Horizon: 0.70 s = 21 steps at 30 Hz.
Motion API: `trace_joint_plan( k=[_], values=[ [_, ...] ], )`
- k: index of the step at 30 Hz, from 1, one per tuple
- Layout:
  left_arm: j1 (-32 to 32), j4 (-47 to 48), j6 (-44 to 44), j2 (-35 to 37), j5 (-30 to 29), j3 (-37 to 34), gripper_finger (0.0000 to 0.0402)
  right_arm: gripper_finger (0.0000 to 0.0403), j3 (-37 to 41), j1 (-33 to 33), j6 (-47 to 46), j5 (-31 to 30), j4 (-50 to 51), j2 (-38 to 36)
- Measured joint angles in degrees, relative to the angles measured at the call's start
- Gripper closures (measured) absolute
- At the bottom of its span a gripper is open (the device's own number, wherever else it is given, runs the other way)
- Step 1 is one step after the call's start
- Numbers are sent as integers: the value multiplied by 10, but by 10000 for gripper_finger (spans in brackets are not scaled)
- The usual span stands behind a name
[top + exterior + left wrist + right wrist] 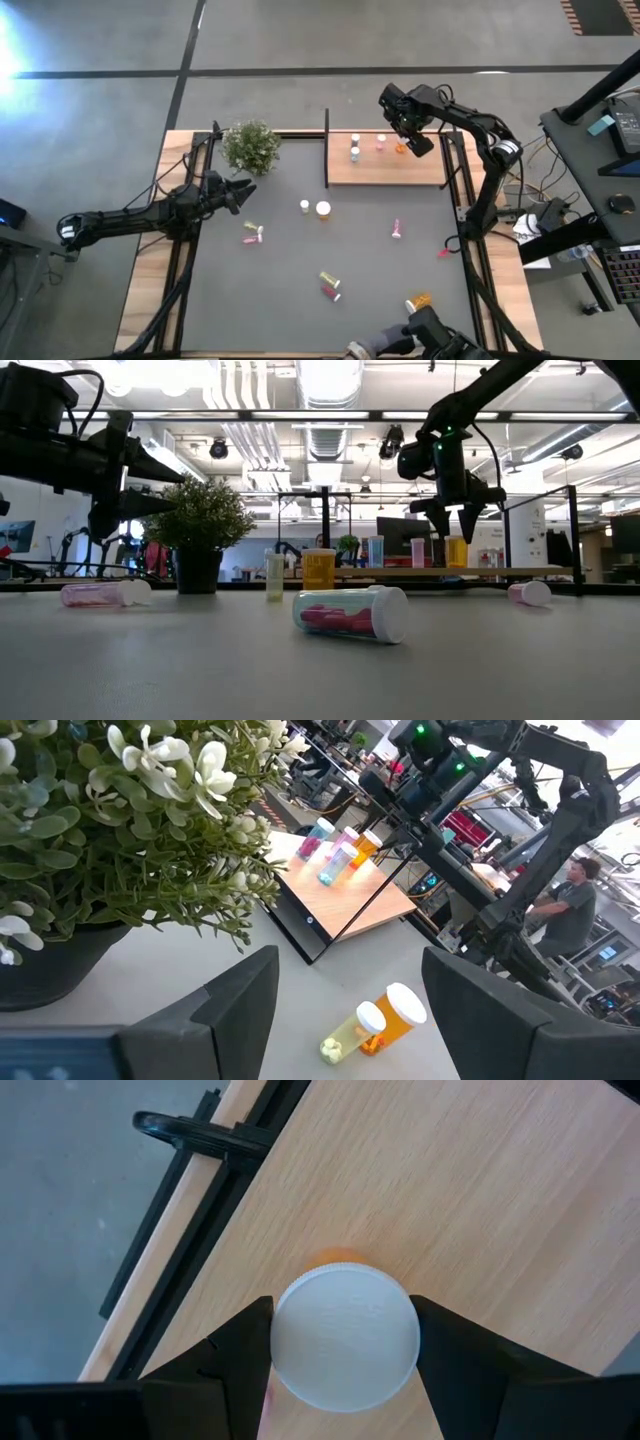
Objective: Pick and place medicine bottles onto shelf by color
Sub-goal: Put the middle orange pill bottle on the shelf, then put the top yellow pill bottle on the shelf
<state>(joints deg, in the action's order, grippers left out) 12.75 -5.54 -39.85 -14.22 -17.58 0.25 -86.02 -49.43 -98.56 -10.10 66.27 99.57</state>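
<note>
Over the wooden shelf (390,170) the right gripper (343,1342) has its fingers spread on both sides of an orange bottle (345,1332) standing there, while the left gripper (243,192), also spread, waits beside the plant (250,145).

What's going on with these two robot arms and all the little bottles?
The right hand is over the wooden shelf, its fingers on either side of an orange bottle standing there, beside three others. The left hand waits, open, next to the plant. More bottles are still scattered over the table, mostly lying down.
</note>
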Motion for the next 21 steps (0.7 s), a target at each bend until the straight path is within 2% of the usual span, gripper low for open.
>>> trace_joint_plan(
  k=[9, 15, 21],
  values=[
    [0, 0, 0, 0, 0, 0, 171, 190, 0, 0, -5, -8, -3, 0],
    [0, 0, 0, 0, 0, 0, 171, 141, -7, 0, 11, -8, 0, 3],
    [0, 0, 0, 0, 0, 0, 171, 79, -56, 0, 24, -22, 40, 1]
  ],
)
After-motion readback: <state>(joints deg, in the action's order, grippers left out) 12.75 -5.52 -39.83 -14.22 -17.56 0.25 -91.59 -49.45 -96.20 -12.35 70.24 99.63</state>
